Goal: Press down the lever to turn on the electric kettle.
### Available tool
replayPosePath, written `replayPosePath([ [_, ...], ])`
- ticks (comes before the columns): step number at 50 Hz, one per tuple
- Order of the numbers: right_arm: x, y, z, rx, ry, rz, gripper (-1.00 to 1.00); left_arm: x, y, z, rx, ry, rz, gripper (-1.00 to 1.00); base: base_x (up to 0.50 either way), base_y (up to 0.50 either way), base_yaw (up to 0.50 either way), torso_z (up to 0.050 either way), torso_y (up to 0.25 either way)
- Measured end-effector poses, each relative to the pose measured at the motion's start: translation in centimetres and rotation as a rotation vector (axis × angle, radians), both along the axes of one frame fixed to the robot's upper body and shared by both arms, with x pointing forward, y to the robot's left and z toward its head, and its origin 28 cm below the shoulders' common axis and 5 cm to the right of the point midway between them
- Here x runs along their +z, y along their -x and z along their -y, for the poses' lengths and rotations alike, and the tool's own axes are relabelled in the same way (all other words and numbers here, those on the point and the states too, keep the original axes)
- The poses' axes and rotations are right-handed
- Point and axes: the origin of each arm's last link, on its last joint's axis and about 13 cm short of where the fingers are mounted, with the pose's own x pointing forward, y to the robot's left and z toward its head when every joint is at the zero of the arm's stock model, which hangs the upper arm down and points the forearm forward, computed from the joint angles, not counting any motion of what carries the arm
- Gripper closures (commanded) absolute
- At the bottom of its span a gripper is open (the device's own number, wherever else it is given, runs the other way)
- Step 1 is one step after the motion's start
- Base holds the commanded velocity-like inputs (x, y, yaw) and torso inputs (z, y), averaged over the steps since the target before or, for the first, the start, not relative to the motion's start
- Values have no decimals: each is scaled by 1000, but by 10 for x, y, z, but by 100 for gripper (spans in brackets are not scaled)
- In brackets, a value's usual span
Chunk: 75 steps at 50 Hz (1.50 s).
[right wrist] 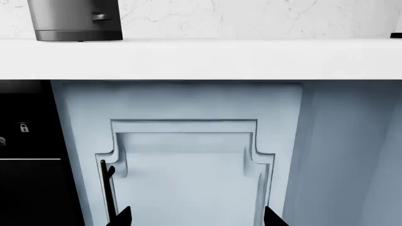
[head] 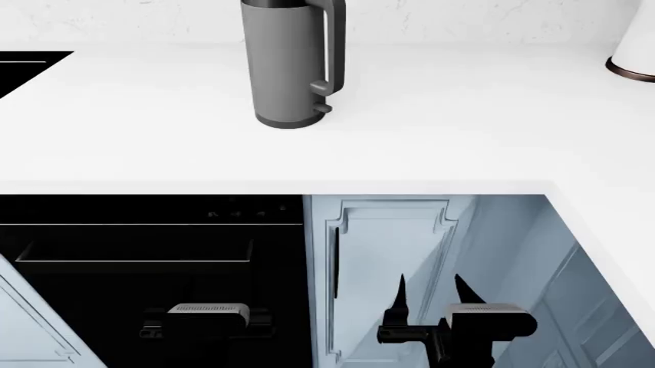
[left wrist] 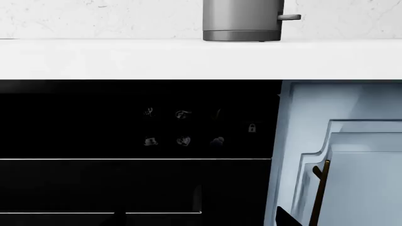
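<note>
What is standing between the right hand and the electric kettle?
Head view: nothing stands between the right hand and the electric kettle, only the countertop edge and bare white surface.

One electric kettle stands on the worktop, ahead of and above both grippers. It has one handle and one lever. One white object with a dark base rim sits farther right. Two grippers show: left gripper, right gripper. One black oven front, one pale blue cabinet door.

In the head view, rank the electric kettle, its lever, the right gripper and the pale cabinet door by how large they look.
1. Pale cabinet door
2. Electric kettle, partly cut off at the top
3. Right gripper, nearer the camera, so its look flatters it
4. Lever, by far the smallest
</note>
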Motion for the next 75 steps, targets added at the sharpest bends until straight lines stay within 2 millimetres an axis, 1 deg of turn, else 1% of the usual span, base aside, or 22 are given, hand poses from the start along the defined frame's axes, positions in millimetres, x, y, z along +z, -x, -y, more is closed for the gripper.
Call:
replayPosePath([
  [31, -3, -1, -1, 11, 7, -10, -100, -1, 0, 1, 0, -17, 0, -100, 0, 0, 0, 0, 0],
  [70, 1, 1, -5, 31, 20, -3, -100, 2, 1, -2, 6, -12, -2, -100, 0, 0, 0, 48, 0],
  [72, 4, 6, -3, 38, 31, -19, -100, 5, 5, -5, 17, -8, -18, -100, 0, 0, 0, 0, 0],
  [75, 22, 11, -3, 55, 38, 24, -100, 24, 8, -6, 21, -1, 12, -100, 0, 0, 0, 0, 0],
])
